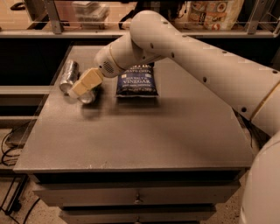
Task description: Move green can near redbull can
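We see a grey-brown table with a flat, dull top that fills most of the view. Under its front edge there are drawers with small handles. A white arm comes in from the right side and reaches across the table to its far left part.

The gripper is low over this far left part, just beside the redbull can, which lies on its side near the left edge. The green can is directly under the gripper and mostly hidden by it. We see only its round silver end, low at the table top and very near the redbull can. Whether the gripper is clenched on the green can or has released it, we cannot tell, because the gripper covers the place of contact.

To the right of the gripper a dark blue chip bag lies flat on the table, with the word VINEGAR on it. The arm passes over its far end.

Behind the table runs a long shelf with metal posts, and on it at the upper right stand some bright snack bags. On the floor at the left, beside the table, lie dark cables.
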Tool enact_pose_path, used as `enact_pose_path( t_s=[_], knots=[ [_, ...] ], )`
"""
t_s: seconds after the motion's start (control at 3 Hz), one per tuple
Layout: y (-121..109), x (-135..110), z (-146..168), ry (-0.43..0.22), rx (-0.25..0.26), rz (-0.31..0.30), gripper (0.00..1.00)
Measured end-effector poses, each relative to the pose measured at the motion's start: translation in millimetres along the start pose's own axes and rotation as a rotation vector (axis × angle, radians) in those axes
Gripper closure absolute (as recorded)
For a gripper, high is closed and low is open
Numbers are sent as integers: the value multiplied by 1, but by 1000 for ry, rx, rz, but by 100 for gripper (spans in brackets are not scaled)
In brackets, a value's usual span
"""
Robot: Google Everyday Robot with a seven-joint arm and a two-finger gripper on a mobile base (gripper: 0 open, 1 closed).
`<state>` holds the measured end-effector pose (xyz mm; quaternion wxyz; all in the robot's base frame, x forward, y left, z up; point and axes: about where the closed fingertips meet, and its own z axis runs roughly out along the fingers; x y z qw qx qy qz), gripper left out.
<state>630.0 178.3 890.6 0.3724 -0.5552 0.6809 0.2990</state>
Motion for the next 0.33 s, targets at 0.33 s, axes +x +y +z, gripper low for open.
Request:
enact_pose_path(
  t_s=[0.33],
  knots=[
    [0, 0, 1, -1, 0, 2, 0]
  ],
)
